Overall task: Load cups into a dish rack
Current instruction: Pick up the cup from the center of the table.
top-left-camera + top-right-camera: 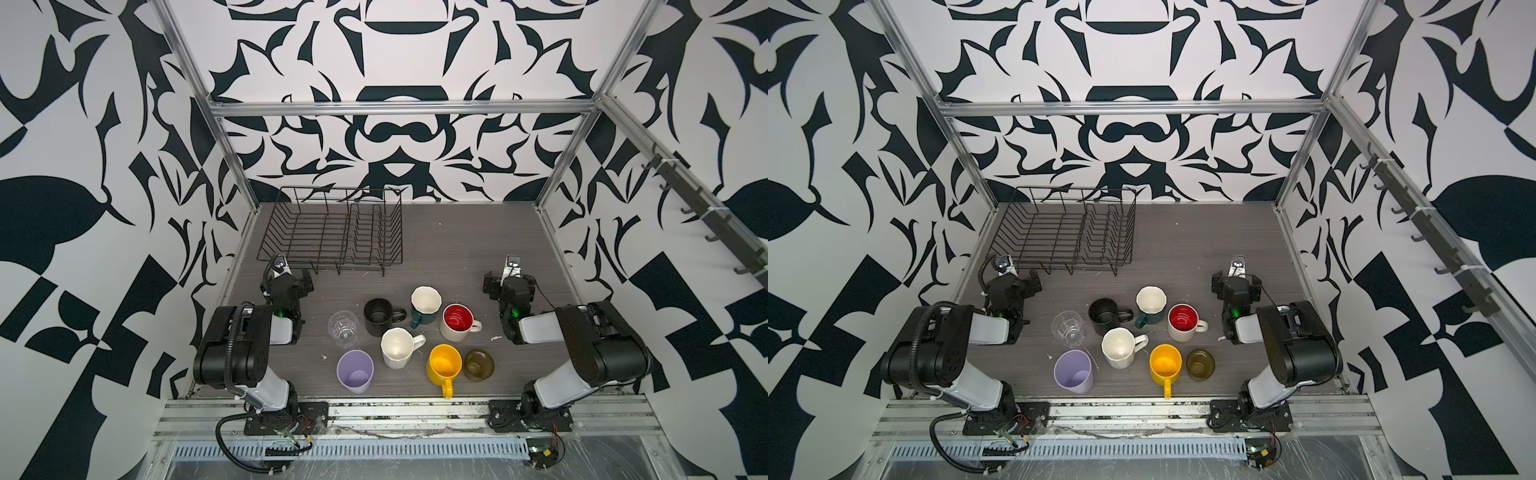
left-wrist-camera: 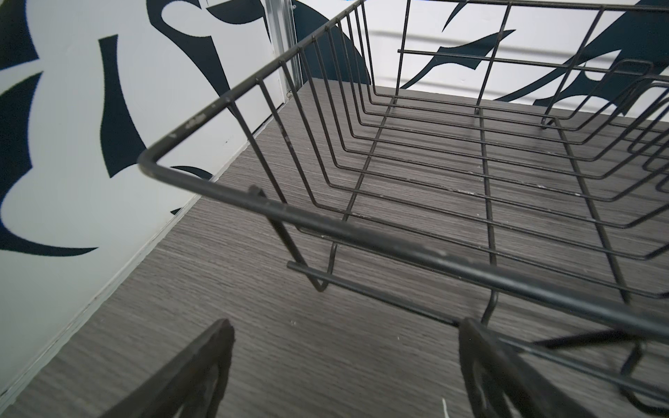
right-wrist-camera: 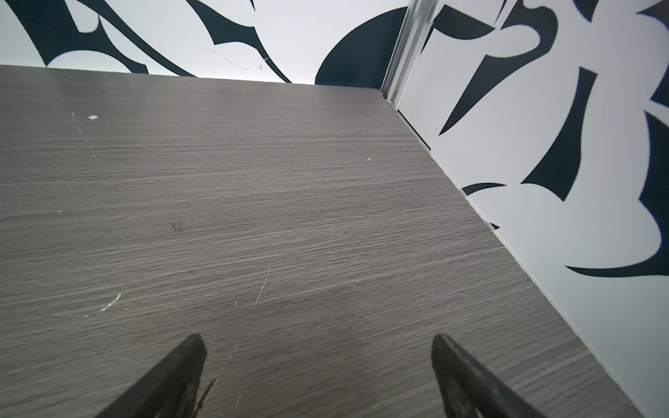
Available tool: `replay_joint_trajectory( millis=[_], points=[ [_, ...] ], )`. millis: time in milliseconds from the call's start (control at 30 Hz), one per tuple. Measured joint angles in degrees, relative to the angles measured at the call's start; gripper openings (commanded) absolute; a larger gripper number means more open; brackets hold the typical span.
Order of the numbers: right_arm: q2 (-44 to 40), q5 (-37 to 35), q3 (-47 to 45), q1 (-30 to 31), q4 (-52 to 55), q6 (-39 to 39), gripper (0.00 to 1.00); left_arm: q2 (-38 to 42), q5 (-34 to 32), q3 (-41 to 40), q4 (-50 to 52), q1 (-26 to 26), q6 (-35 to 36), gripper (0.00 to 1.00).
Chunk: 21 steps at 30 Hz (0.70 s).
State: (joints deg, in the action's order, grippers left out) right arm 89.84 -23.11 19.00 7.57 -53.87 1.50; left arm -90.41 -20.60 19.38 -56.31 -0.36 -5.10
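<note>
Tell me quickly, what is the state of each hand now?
Left hand: open, holding nothing.
Right hand: open, holding nothing.

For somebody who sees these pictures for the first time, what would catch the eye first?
The bold black-and-white patterned walls strike first. Next come the colourful cups grouped in the near middle of the grey table, above all the yellow mug and the red-lined white mug. The black wire dish rack stands at the far left of the table, with no cup in it.
</note>
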Motion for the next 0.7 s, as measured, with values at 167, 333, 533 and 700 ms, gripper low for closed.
replay_joint_trajectory(
  millis=[167, 333, 533, 700],
  points=[
    [0.0, 0.0, 0.0, 0.0, 0.0, 0.0, 0.98, 0.0, 0.0, 0.0, 0.0, 0.0, 0.0, 0.99],
    [-4.6, -0.4, 2.1, 0.0, 9.8, 0.1, 0.98, 0.8, -0.7, 0.1, 1.1, 0.0, -0.1, 0.99],
    [-16.2, 1.2, 19.6, 0.0, 35.0, 6.5, 1.00, 10.4, -3.5, 7.3, 20.0, 0.0, -2.1, 0.99],
    [-19.5, 8.6, 31.4, 0.0, 50.5, 12.8, 0.87, 17.3, -3.2, 20.0, 40.4, 0.1, -10.5, 0.99]
  ],
)
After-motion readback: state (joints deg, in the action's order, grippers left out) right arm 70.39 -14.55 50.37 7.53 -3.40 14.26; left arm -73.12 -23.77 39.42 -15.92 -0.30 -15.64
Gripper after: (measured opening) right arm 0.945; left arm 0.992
